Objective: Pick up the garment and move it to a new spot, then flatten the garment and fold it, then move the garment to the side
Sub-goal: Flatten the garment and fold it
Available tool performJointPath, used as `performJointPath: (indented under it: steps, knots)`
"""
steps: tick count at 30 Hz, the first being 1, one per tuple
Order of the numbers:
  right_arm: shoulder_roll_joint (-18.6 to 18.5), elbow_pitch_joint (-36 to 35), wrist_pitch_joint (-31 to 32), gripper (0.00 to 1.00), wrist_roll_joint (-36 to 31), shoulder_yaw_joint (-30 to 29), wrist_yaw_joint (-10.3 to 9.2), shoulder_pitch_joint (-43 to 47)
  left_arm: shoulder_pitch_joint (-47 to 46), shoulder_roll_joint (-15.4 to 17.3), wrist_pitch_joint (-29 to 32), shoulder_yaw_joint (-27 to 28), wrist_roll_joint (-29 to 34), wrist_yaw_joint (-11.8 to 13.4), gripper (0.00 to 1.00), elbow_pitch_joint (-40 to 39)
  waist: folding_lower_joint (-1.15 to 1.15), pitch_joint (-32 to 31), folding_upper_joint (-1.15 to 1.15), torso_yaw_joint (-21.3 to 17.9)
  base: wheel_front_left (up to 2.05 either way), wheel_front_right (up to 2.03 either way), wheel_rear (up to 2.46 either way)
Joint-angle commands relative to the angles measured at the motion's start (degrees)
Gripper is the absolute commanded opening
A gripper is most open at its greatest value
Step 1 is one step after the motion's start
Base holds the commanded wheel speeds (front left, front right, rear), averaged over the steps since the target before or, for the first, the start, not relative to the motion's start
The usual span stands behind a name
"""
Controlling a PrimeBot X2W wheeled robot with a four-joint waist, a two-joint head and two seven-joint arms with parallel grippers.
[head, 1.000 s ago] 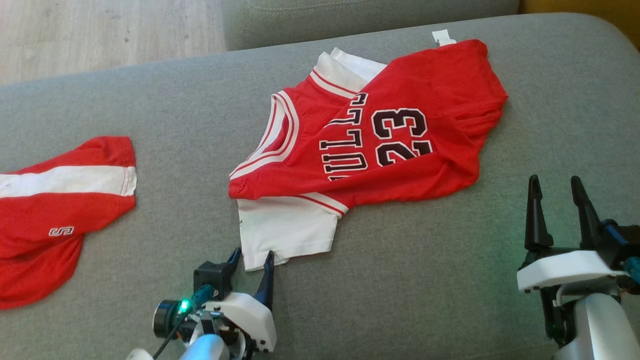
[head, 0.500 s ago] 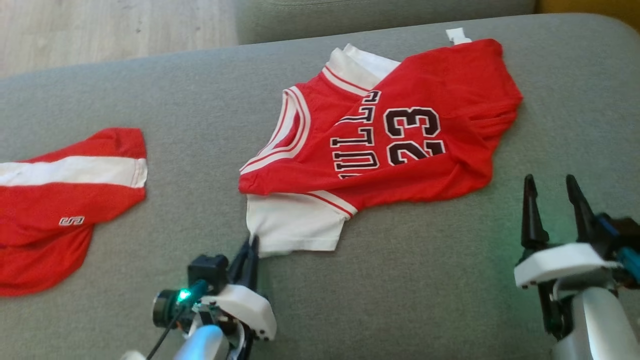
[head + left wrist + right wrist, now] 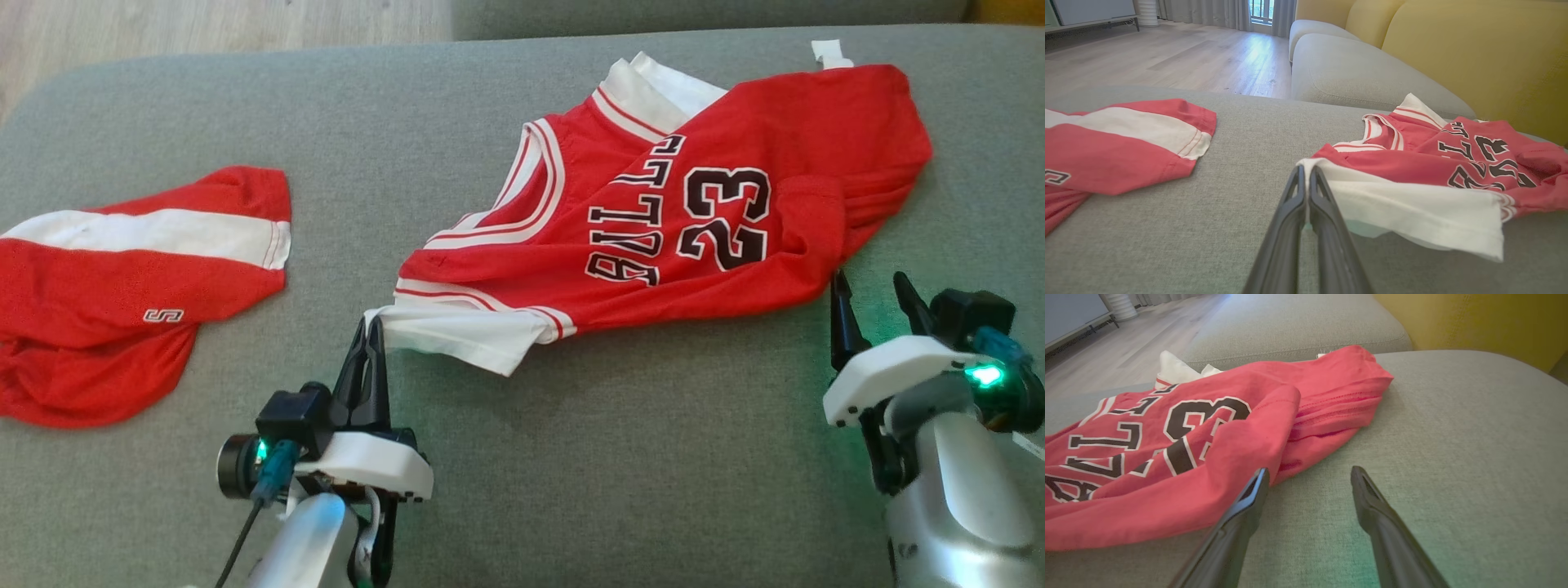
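Note:
The garment [image 3: 678,220] is a red jersey with white sleeves and a black "23", lying crumpled on the grey cushion [image 3: 620,457]. My left gripper [image 3: 369,325] is shut on the corner of its white sleeve [image 3: 457,335], which is pulled taut and lifted a little. In the left wrist view the closed left gripper [image 3: 1305,171] pinches that white sleeve corner [image 3: 1412,212]. My right gripper [image 3: 870,287] stands open at the jersey's near right edge. In the right wrist view the open right gripper [image 3: 1309,475] has its left finger against the red hem of the garment [image 3: 1167,457], nothing between the fingers.
A second red and white garment [image 3: 122,278] lies at the cushion's left end, also visible as the red and white cloth [image 3: 1110,143] in the left wrist view. A further grey seat [image 3: 1363,77] and a yellow backrest [image 3: 1474,53] lie beyond. Wooden floor [image 3: 163,28] is at the far left.
My left gripper shut on the white sleeve corner and pulled it up and leftward, stretching the sleeve. The head camera shifted, so the scene sits further right. The right gripper stayed open.

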Motion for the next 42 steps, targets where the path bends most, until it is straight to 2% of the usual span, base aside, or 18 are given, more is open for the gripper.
performJointPath:
  steps: [1, 11, 22, 23, 24, 25, 30, 34, 38, 42]
  knots:
    - [-0.2, -1.2, -0.8, 1.00, 0.0, 1.4, 0.40, -2.5, -1.7, 0.5, -0.6, 1.9, 0.3, 0.0, 0.00, -1.7, -0.01, 0.2, 0.00, 0.2, 0.00, 0.00, 0.00]
    - [-0.2, 9.9, -3.0, 1.00, 2.2, 1.8, 0.40, -12.4, -2.7, 0.2, -0.7, -0.5, 0.7, -1.2, 0.00, 0.3, -0.01, 1.7, 0.00, 1.0, 0.00, 0.00, 0.00]
    - [-0.2, 20.4, -3.8, 1.00, -1.4, 1.2, 0.40, -19.6, -3.9, 0.0, -0.8, -1.7, 0.2, -1.5, 0.00, 1.3, -0.01, 2.9, 0.00, 2.5, 0.00, 0.00, 0.00]
    - [-0.2, 21.2, -3.9, 0.88, -1.4, 1.4, 0.40, -20.1, -3.9, 0.0, -0.8, -1.8, 0.1, -1.5, 0.00, 1.4, -0.01, 2.9, 0.00, 2.5, 0.00, 0.00, 0.00]
    - [-0.2, 22.0, -4.1, 0.47, -1.5, 1.6, 0.40, -20.5, -4.0, 0.0, -0.8, -1.8, 0.1, -1.5, 0.00, 1.4, -0.01, 2.9, 0.00, 2.5, 0.00, 0.00, 0.00]
    - [-0.2, 22.7, -4.4, 0.01, -1.6, 1.9, 0.40, -20.8, -4.0, 0.0, -0.8, -1.8, 0.1, -1.4, 0.00, 1.4, -0.01, 2.9, 0.00, 2.5, 0.00, 0.00, 0.00]
    - [-0.2, 23.9, -7.8, 0.00, -3.0, 3.0, 0.40, -22.0, -3.7, -0.1, -0.8, -1.4, 0.0, -1.2, 0.00, 1.7, -0.01, 2.2, 0.00, 1.5, 0.00, 0.00, 0.00]
    - [-0.3, 22.5, -9.6, 0.00, -4.5, 1.5, 0.40, -22.1, -3.4, 0.0, -0.8, -0.6, -0.1, -1.0, 0.00, 1.2, -0.01, 1.3, 0.00, 0.3, 0.00, 0.00, 0.00]
    - [-0.7, 18.3, -10.3, 0.00, -6.6, -2.4, 0.40, -20.3, -2.5, 0.1, -0.8, 1.1, 0.0, -0.7, 0.00, -0.5, -0.01, -0.1, 0.00, -1.9, 0.00, 0.00, 0.00]
    - [-1.1, 11.9, -8.2, 0.00, -9.5, -8.2, 0.40, -15.3, -1.4, 0.1, -0.8, 2.7, 0.3, -0.9, 0.00, -2.9, -0.01, -1.2, 0.00, -4.1, 0.00, 0.00, 0.00]
